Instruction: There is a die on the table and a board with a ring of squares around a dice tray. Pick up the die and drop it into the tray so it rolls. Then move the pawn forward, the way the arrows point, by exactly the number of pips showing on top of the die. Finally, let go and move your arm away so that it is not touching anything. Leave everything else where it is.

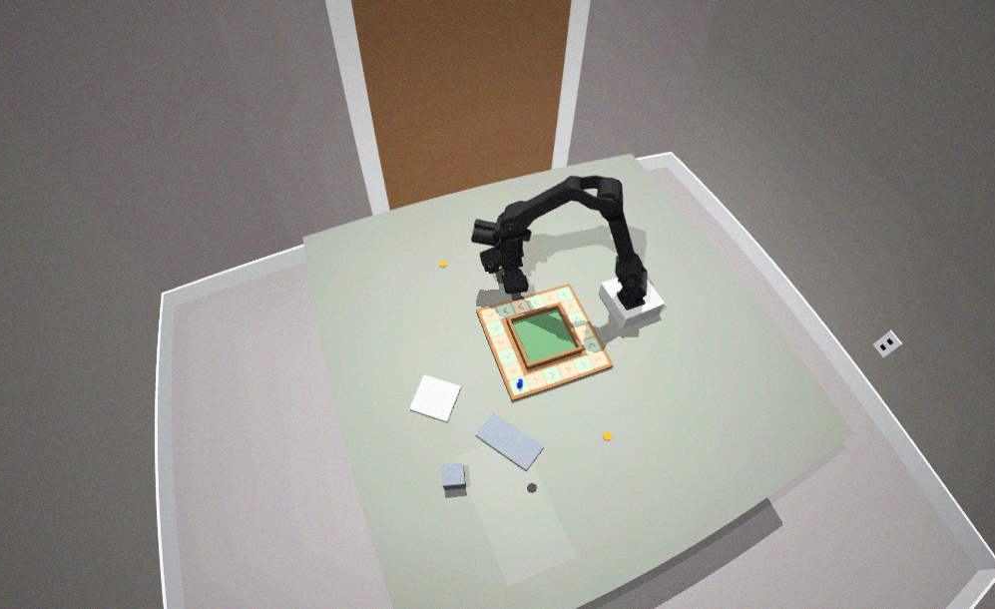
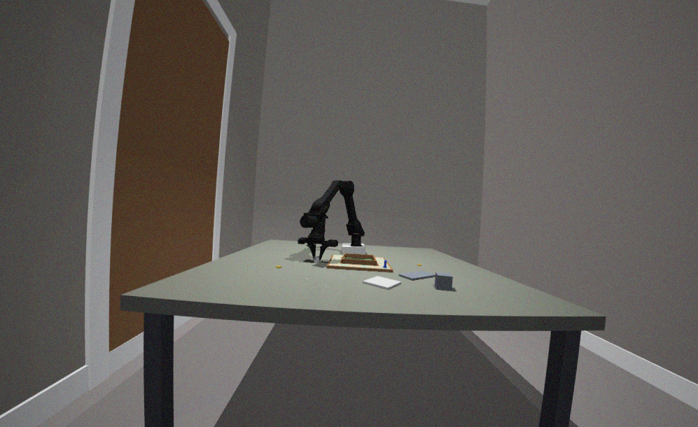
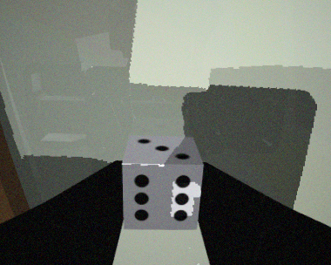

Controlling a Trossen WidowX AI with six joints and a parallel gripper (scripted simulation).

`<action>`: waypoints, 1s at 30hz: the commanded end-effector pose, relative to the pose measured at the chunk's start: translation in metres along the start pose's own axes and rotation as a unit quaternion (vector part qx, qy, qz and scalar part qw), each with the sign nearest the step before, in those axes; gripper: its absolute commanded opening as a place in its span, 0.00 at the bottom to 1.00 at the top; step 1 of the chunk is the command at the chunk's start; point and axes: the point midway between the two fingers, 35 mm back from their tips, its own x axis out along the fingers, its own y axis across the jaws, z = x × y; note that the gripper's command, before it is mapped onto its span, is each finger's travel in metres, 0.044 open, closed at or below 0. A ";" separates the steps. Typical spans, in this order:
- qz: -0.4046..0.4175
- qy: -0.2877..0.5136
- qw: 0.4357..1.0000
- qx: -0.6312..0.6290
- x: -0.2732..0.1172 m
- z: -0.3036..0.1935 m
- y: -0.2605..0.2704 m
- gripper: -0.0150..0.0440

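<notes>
My gripper (image 2: 316, 260) (image 3: 161, 173) is shut on the grey-white die (image 3: 162, 197), down at the table beside the board; the top view hides the fingertips behind the arm. In the wrist view one die face shows six pips and another three. The board (image 1: 568, 369) (image 2: 359, 267) (image 3: 4, 187) has a ring of pale green and peach arrow squares. The green-floored dice tray (image 1: 542, 349) (image 2: 359, 262) is in its middle, with no die in it. The blue pawn (image 1: 519, 384) (image 2: 385, 264) stands upright on a corner square, at the board's end away from my gripper.
A white flat square (image 1: 435, 398) (image 2: 381, 282), a blue-grey slab (image 1: 509, 441) (image 2: 417, 275), a blue-grey block (image 1: 453, 475) (image 2: 443, 281) and a dark disc (image 1: 531, 487) lie beyond the pawn's side. Yellow discs lie at either side, one (image 1: 442, 264) (image 2: 278, 266) nearer my gripper, another (image 1: 607, 436) (image 2: 419, 264) farther off.
</notes>
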 end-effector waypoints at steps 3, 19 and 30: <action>-0.001 0.002 1.000 -0.002 0.000 -0.001 0.000 0.29; -0.001 0.002 1.000 -0.002 -0.089 0.009 -0.007 0.25; -0.001 0.002 1.000 -0.004 -0.121 0.007 -0.002 0.25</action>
